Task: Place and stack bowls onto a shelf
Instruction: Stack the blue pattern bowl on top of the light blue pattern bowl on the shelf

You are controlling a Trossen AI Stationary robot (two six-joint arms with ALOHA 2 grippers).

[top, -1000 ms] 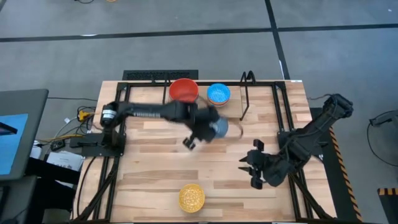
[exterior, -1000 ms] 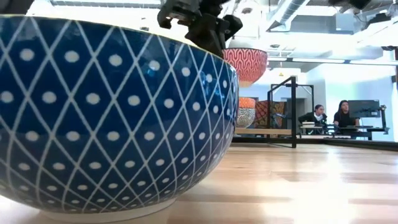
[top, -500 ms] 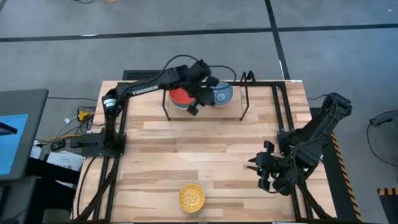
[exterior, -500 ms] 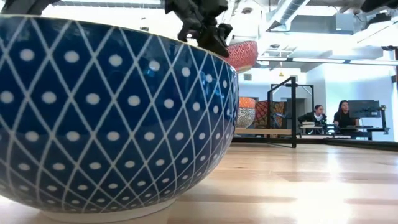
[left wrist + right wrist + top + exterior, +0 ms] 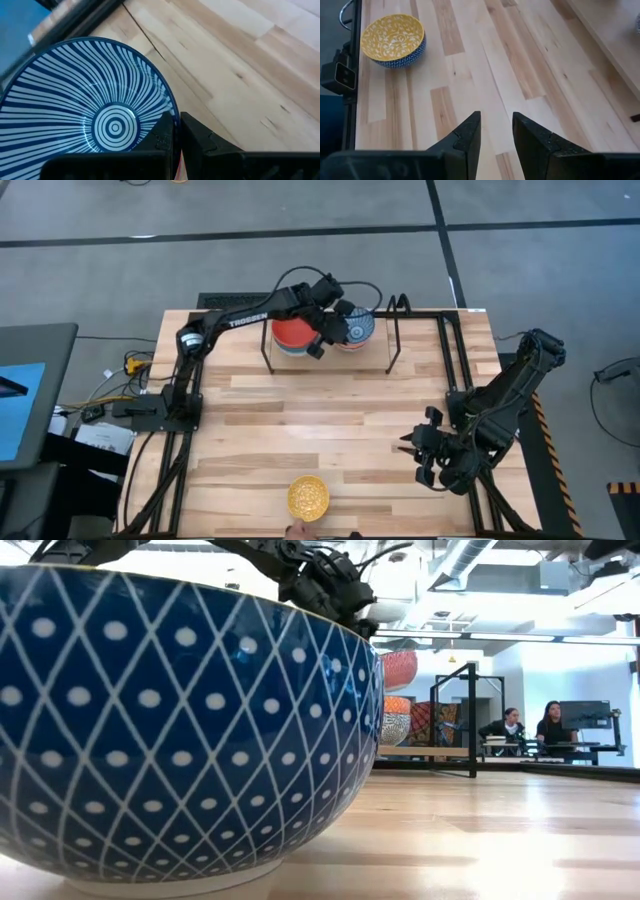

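Half the blue-white patterned bowl (image 5: 358, 328) under the left claw (image 5: 330, 332)

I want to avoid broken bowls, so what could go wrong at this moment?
The left hand pinches only the rim of the blue-and-white striped round bowl above the narrow wooden shelf. It might slip or tilt on release. The plain red round bowl sits close beside it, so they may knock together.

A light butcher-block table (image 5: 300, 420) carries a black-framed shelf (image 5: 420, 330) at its far edge and a yellow patterned bowl (image 5: 308, 497) near its front edge, well apart.
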